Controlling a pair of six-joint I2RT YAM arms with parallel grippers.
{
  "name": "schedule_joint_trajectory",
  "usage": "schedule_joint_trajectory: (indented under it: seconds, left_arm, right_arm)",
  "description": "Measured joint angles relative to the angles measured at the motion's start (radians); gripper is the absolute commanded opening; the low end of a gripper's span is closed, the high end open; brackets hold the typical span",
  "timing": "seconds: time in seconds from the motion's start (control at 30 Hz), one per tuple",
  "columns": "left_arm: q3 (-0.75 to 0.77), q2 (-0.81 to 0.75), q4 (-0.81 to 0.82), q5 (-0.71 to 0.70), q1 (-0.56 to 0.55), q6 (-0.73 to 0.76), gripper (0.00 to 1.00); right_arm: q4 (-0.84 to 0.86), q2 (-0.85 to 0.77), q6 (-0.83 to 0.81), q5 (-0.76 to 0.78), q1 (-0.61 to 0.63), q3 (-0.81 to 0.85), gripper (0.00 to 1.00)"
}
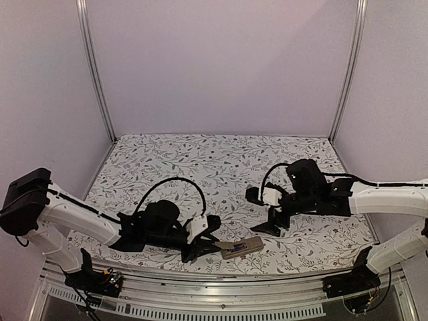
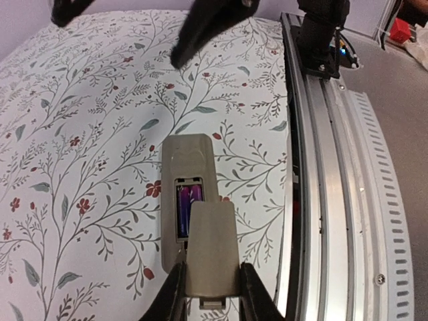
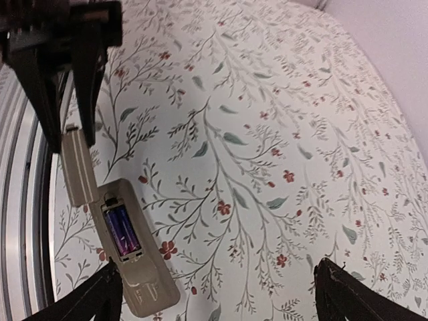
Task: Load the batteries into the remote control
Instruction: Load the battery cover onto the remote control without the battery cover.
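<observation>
Grey-tan plastic back of the remote control faces up. It lies flat on the bench, near the front edge by the ribbed aluminium rail. Bench cloth: white, matte, printed w/ grey leafy sprigs and small red flowers.

Battery compt is uncovered. The batteries, two slim cylinders w/ glossy purple-blue wrap, sit side by side inside. Embossed marks near the remote's end are too blurred to read.

Left jaws, set narrow, pinch the battery cover, a flat grey-tan slab w/ rounded corners, by its long edges, one black finger each side. Cover overlaps one end of the compt and looks tilted up. L arm is stretched low along the front edge.

Right jaws stand wide w/ nothing between them, clear of the remote. R arm reaches in from the side, wrist bent down.
</observation>
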Motion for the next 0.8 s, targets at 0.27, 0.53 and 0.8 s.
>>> schedule_joint_trajectory:
  seconds: [0.27, 0.53, 0.8]
  left_arm:
    - [0.058, 0.08, 0.018, -0.035, -0.038, 0.06, 0.05]
    - [0.089, 0.136, 0.017, -0.072, -0.04, 0.098, 0.05]
    - [0.117, 0.155, 0.013, -0.106, -0.041, 0.077, 0.05]
  right_arm:
    - [0.528, -0.528, 0.518, 0.122, -0.128, -0.362, 0.99]
    - [0.345, -0.341, 0.874, 0.164, -0.128, -0.174, 0.78]
    - [0.04, -0.092, 1.11, 0.237, -0.105, -0.055, 0.72]
